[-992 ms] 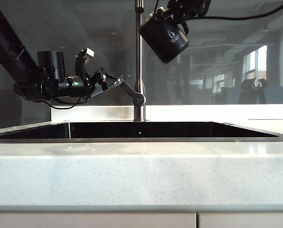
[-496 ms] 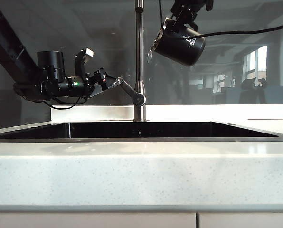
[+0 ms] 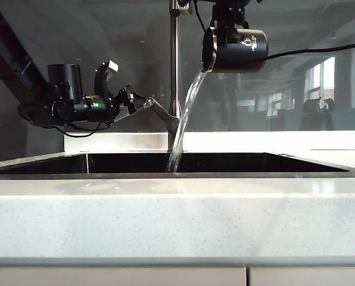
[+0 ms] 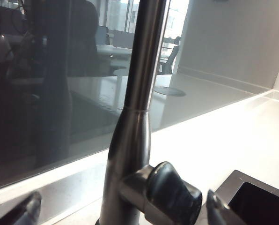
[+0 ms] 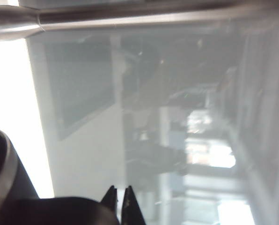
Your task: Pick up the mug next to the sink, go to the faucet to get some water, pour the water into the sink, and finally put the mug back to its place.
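Observation:
The black mug (image 3: 236,50) lies on its side high over the sink (image 3: 58,175), its steel rim facing left. Water streams from the rim down into the basin, crossing in front of the faucet (image 3: 175,65). My right gripper (image 3: 228,25) holds the mug from above, shut on its handle. In the right wrist view the mug (image 5: 6,183) shows beside my nearly closed right gripper (image 5: 120,193). My left gripper (image 3: 139,102) stands open around the faucet's lever (image 3: 164,117). In the left wrist view the lever knob (image 4: 173,194) sits between the fingertips (image 4: 26,210) without touching them.
A dark glass backsplash (image 3: 285,71) rises behind the sink. White countertop (image 3: 177,214) runs along the front, and more counter (image 3: 320,140) lies at the back right. The left arm's black links (image 3: 64,101) hang over the sink's left end.
The right wrist has rolled, turning the mug from tilted to level on its side, and water now pours out. The left gripper has stayed at the lever.

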